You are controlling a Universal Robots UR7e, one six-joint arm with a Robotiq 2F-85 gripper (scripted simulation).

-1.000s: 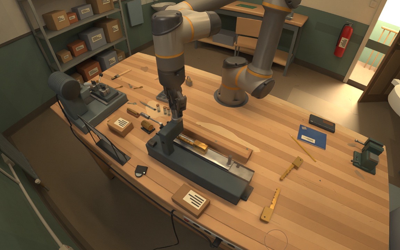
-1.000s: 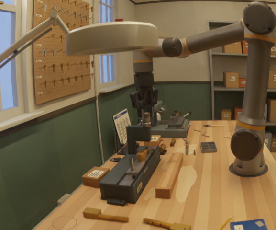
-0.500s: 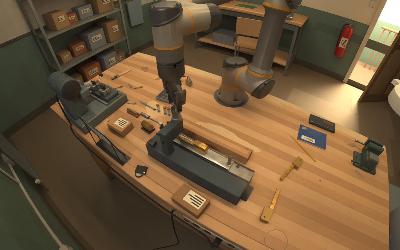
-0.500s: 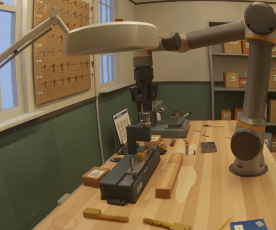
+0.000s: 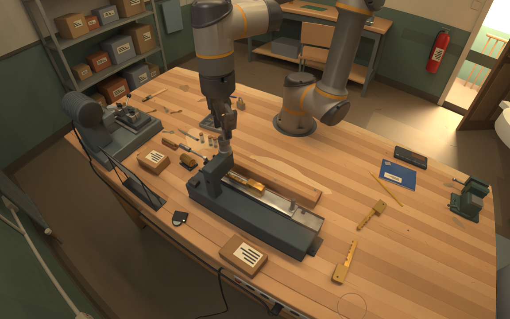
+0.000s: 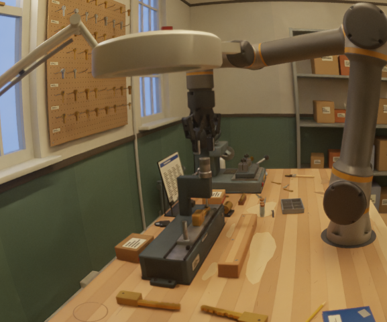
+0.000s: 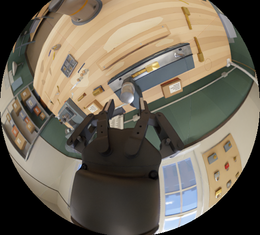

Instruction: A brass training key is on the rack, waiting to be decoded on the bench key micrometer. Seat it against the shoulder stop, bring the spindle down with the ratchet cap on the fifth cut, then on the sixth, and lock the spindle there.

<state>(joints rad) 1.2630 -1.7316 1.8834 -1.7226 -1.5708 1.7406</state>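
Observation:
The brass training key (image 5: 246, 183) (image 6: 200, 215) (image 7: 145, 69) lies on the steel bed of the dark bench key micrometer (image 5: 249, 206) (image 6: 183, 239), its blade running under the frame at the left end and its bow toward the middle of the bed. The grey ratchet cap (image 5: 224, 147) (image 6: 205, 167) (image 7: 127, 93) stands upright on top of that frame. A short steel post (image 5: 293, 204) (image 6: 184, 230) stands near the bed's right end. My gripper (image 5: 225, 137) (image 6: 202, 149) (image 7: 124, 106) hangs directly above the cap, pointing down. It is open and holds nothing.
A key-cutting machine (image 5: 106, 123) and a chart stand (image 5: 130, 180) sit behind and left of the micrometer. A wooden rack (image 5: 284, 184) lies along its far side. Two spare brass keys (image 5: 371, 214) (image 5: 344, 262) and two labelled boxes (image 5: 243, 255) (image 5: 153, 160) lie nearby.

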